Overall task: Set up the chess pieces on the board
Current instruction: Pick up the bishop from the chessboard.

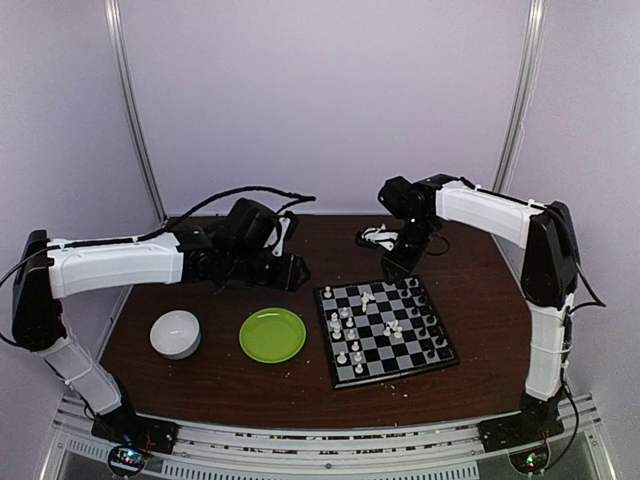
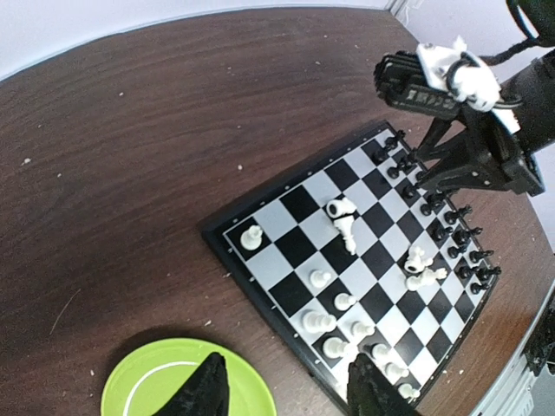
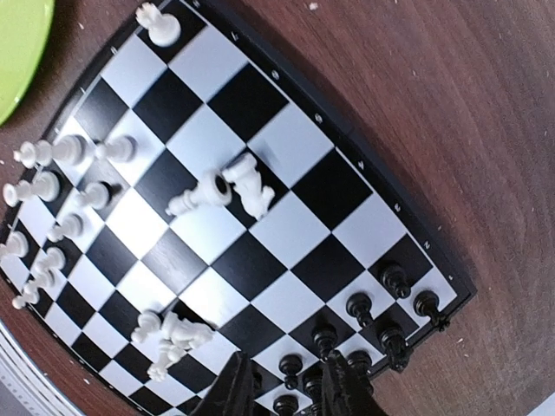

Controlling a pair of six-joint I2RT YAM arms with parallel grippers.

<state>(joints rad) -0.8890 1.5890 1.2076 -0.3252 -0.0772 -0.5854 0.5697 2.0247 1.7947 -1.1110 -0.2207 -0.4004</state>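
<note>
The dark brown wooden table [image 1: 470, 265] carries a few things. A chessboard [image 2: 299, 205] lies flat on it. The board's far edge is under the tips of the right pincer [image 3: 286, 394], and the whole board lies ahead of the left pincer [image 2: 286, 390]. A round green plate [image 1: 272, 334] sits beneath the left pincer's tips, just beside the board without touching it. A white bowl [image 1: 175, 333] stands beyond the plate, further from both pincers and apart from the plate. Pale crumbs [image 2: 26, 161] dot the bare wood around them.
</note>
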